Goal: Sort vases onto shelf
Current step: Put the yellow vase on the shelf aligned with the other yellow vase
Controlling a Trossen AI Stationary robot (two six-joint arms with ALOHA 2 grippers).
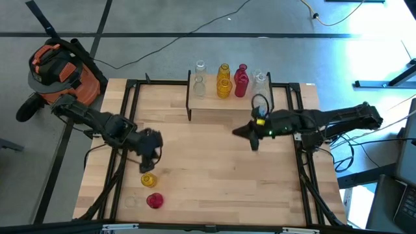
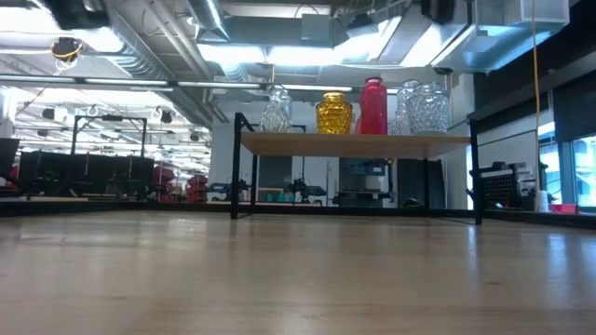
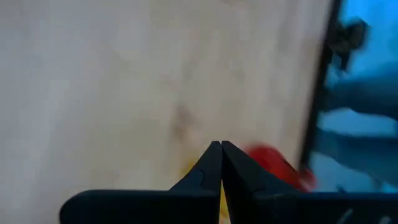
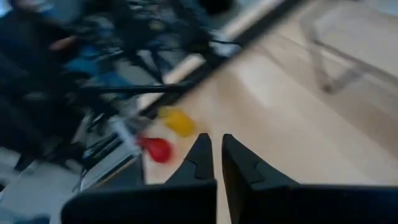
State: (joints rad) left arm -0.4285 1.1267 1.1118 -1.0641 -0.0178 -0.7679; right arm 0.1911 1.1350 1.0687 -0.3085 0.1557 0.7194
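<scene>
The light-wood shelf stands at the table's far edge. On it stand clear, yellow and red vases. Near the table's near-left corner, a yellow vase, a red vase and a clear vase rest on the tabletop. My left gripper hovers just beyond the yellow vase, shut and empty. My right gripper hangs over the table's middle in front of the shelf, shut, holding nothing.
An orange and grey vacuum sits on the floor beyond the table's far-left corner. Black frame rails run along both table sides. Bare wood lies between the shelf and the near edge.
</scene>
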